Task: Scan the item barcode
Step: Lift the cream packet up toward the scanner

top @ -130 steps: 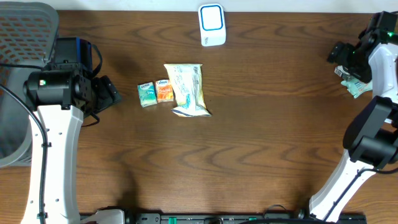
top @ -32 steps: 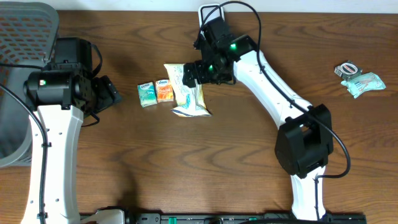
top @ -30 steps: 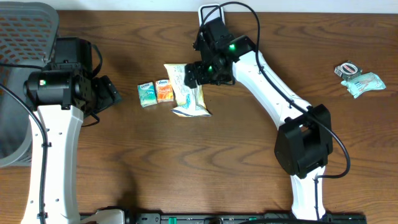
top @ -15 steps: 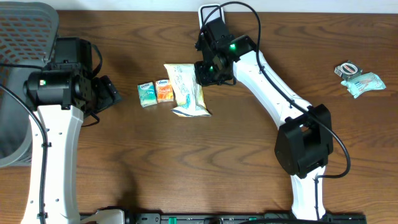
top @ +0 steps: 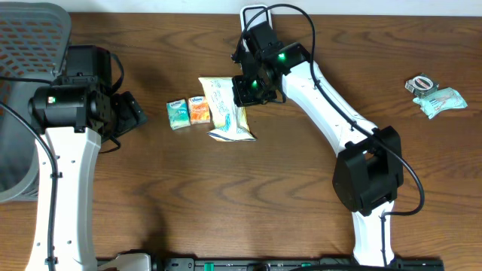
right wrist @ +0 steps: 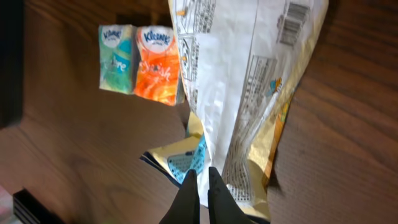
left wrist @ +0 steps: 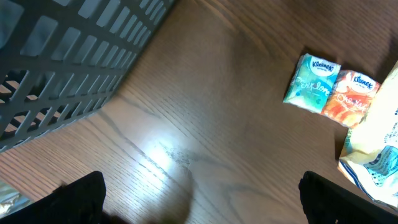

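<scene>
- Counter [top: 301,196]: dark wood grain, carrying all items.
- Basket [top: 22,45]: grey mesh, at the far left edge of the counter, beside the left arm.
- Right arm [top: 331,113]: reaches from the near right across to the middle of the counter, its wrist above the bag.
- Bag [top: 224,105]: crinkled white and yellow snack pouch lying flat near the middle of the counter, printed back upward. A barcode [right wrist: 297,18] shows on the upper face at one end.
- Scanner [top: 257,30]: white unit at the far edge, apart from the bag, just beyond the right wrist.
- Left pincer [left wrist: 200,185]: fingers spread wide, holding nothing, above bare counter between basket and packs.
- Right pincer [right wrist: 199,177]: fingers pressed together, tips in the air above the bag, not touching it. No film is caught between them.
- Packs: a teal pack [top: 178,114] and an orange pack [top: 199,110], side by side and touching; the orange one is against the bag's left edge.
- Wrapper [top: 438,99]: crumpled, pale green, far right, well apart from the bag.
</scene>
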Motion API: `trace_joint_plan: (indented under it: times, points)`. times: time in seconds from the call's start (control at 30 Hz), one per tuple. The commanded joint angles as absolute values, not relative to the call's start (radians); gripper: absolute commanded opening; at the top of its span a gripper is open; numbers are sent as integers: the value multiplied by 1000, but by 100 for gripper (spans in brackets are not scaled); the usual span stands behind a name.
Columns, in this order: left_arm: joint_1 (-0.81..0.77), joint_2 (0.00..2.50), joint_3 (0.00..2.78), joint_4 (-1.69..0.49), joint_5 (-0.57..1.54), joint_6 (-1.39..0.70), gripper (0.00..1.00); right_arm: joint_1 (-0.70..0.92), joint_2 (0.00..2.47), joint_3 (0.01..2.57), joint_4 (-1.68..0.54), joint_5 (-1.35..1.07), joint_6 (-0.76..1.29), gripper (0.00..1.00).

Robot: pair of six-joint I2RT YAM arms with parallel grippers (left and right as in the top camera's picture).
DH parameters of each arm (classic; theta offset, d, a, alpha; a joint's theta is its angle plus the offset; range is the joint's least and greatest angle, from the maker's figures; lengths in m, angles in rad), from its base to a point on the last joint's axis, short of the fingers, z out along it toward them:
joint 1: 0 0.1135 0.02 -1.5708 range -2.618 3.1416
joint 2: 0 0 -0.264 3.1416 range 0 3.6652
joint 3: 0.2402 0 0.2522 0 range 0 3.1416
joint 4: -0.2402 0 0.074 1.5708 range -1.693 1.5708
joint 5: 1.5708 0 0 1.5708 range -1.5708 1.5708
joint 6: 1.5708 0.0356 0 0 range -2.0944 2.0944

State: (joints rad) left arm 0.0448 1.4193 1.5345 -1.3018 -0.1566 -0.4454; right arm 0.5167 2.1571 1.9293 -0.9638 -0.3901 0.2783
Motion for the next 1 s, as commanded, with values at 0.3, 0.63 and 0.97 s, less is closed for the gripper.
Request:
trace_joint_plan:
  times: [0.3,0.63,0.97]
  points:
    - [49,1424,1536,-1305,-166,-454,98,564,2163,1916,-902,-272,311,5]
    - [49,1424,1536,-1305,-166,-455,98,612,2241,1916,-824,-234,336,2]
    - [49,1424,1536,-1305,-166,-455,98,593,2315,1916,-896,-99,365,1]
